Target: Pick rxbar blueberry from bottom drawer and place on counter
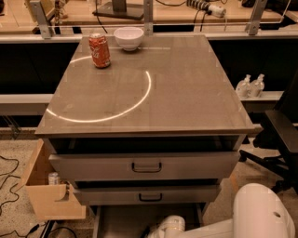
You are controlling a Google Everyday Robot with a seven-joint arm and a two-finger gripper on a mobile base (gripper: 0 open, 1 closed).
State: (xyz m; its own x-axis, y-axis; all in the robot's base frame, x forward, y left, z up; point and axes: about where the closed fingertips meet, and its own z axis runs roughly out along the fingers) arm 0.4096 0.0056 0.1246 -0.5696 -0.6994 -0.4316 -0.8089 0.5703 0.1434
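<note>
**A robotics lab test bay**

The setting reads as a lab or workshop. Beyond the far edge of the counter runs a workbench on metal struts, carrying a power strip. A white arc is reflected on the counter. Loose cables trail over the speckled floor off the near left corner. An office chair stands off the right edge. The robot's gripper sits below the near edge, in the bottom drawer.
</note>
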